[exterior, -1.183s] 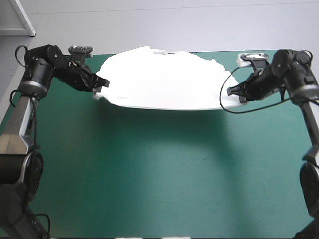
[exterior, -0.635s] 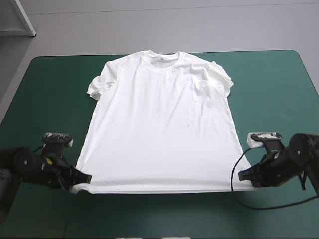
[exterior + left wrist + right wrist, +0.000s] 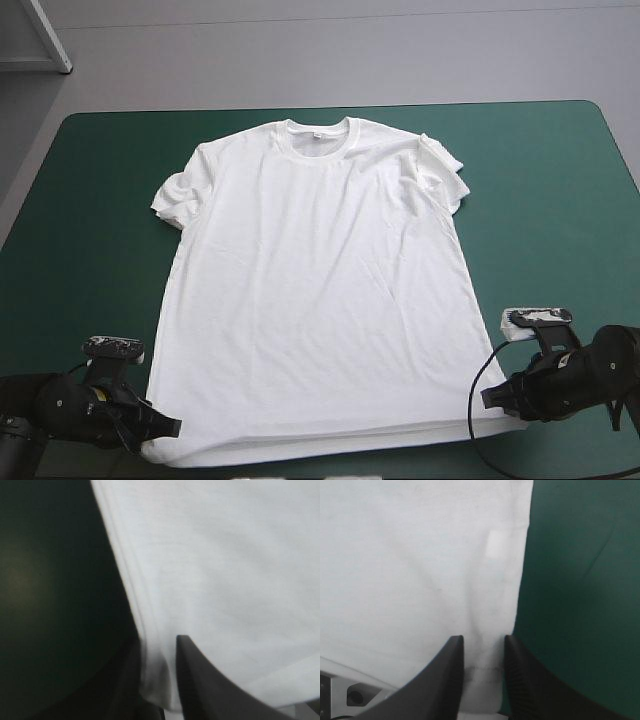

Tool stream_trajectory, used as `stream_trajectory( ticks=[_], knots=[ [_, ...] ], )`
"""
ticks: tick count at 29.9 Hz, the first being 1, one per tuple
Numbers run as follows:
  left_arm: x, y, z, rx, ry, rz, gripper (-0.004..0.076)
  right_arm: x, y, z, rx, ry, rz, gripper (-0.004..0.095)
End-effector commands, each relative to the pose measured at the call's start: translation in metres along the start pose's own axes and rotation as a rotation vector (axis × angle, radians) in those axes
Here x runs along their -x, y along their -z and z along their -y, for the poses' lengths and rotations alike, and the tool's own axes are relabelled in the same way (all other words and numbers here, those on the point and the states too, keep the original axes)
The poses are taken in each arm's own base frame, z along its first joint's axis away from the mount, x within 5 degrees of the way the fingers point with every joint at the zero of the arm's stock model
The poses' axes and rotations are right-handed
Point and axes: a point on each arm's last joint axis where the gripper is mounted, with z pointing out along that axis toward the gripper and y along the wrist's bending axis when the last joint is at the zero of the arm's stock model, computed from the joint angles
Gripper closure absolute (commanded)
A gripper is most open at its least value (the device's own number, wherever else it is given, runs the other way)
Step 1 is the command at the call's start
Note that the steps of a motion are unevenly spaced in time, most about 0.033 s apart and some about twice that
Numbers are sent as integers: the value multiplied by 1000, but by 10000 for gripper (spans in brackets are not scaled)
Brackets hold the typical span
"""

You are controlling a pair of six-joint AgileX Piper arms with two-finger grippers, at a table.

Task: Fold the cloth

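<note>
The T-shirt [image 3: 315, 290] lies spread flat on the teal-green table [image 3: 560, 200], collar toward the far edge and hem along the near edge. Both sleeves are rumpled, the one on my left side bunched up. My left gripper [image 3: 165, 428] sits low at the near left corner of the hem, its black fingers partly open and opening, with the white cloth loose between them. My right gripper [image 3: 490, 395] does the same at the near right corner, fingers partly open and opening, with the hem's stitched edge loose in the gap.
</note>
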Motion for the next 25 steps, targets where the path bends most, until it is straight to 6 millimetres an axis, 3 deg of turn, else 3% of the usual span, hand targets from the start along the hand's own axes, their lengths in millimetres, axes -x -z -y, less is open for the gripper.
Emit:
stream_trajectory(
  ticks=[1,4,11,16,20,25],
  knots=[
    [-1,5,2,-19,2,-41,327,3,8,-3,11,21,37,363],
    [1,6,2,-18,5,-20,210,6,8,-2,5,21,67,296],
    [38,25,-1,21,46,220,209,17,9,0,-15,12,187,296],
    [95,37,-12,107,16,225,209,25,17,-1,-26,17,255,297],
    [147,29,-20,127,11,236,209,34,29,-3,-30,27,301,303],
    [202,3,-30,122,20,227,209,45,37,-4,-29,32,306,302]
  ],
)
